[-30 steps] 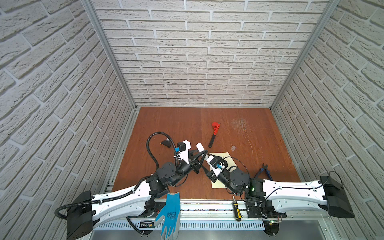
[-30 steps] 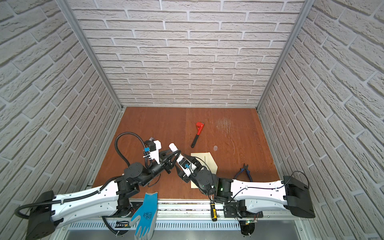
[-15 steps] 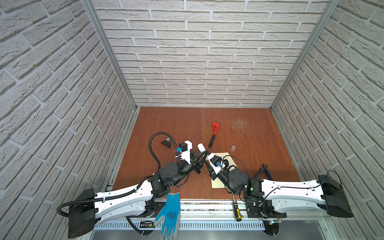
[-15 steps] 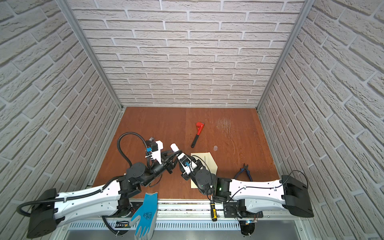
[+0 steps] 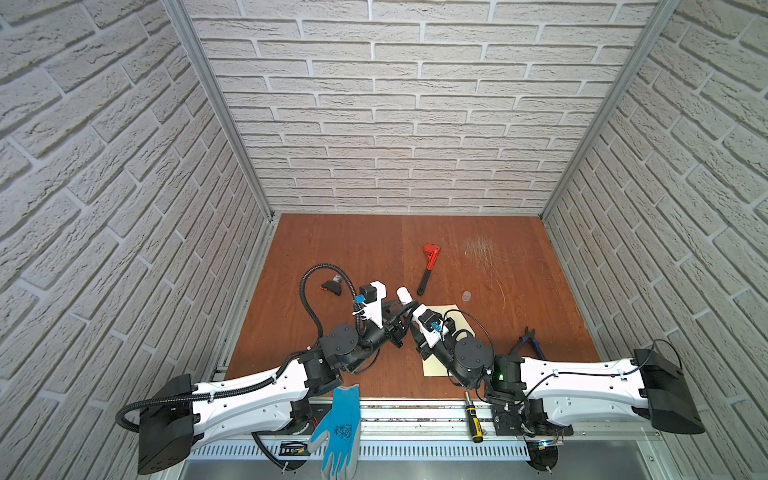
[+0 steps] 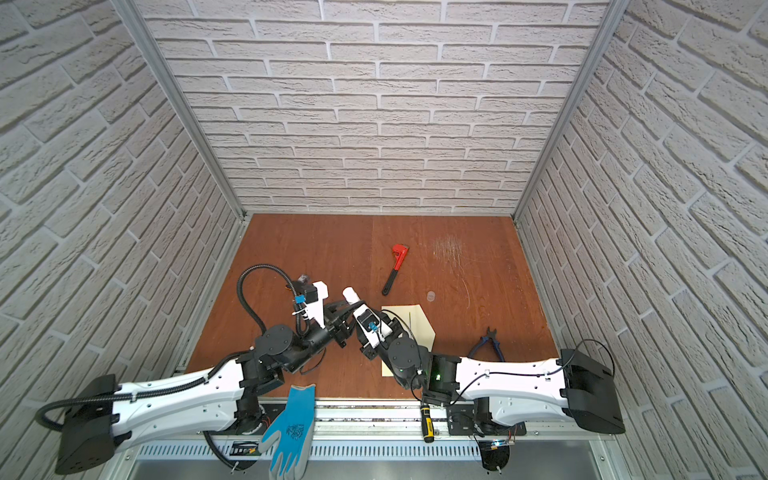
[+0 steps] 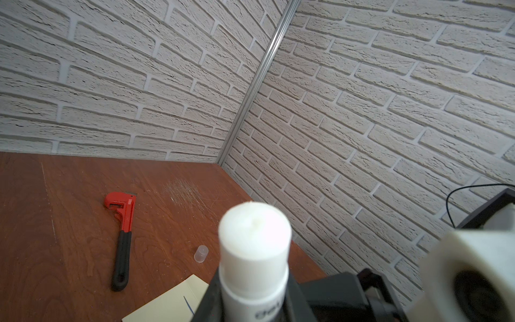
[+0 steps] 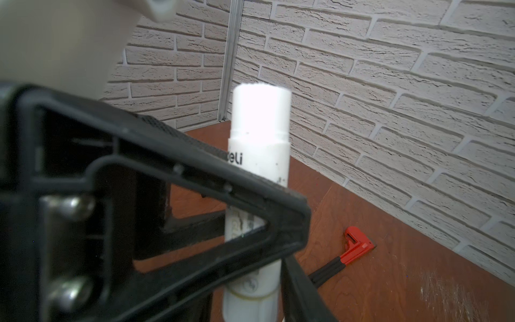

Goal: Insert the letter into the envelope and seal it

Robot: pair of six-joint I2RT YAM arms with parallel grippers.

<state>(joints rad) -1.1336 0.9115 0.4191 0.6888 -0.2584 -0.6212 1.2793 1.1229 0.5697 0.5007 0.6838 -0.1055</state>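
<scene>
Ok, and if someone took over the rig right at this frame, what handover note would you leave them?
Grips: left end effector shut on the uncapped glue stick, held above the table; right end effector at the stick's base, hold unclear.
Things: envelope flat on the table, partly under the right arm; clear cap past its far edge; letter not visible, possibly already inside.
Done: glue uncapped.
Left: glue the flap, press it shut.

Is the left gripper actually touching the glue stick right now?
Touching. In the left wrist view the black fingers of the left gripper press against both sides of the glue stick, which rises from between them.
</scene>
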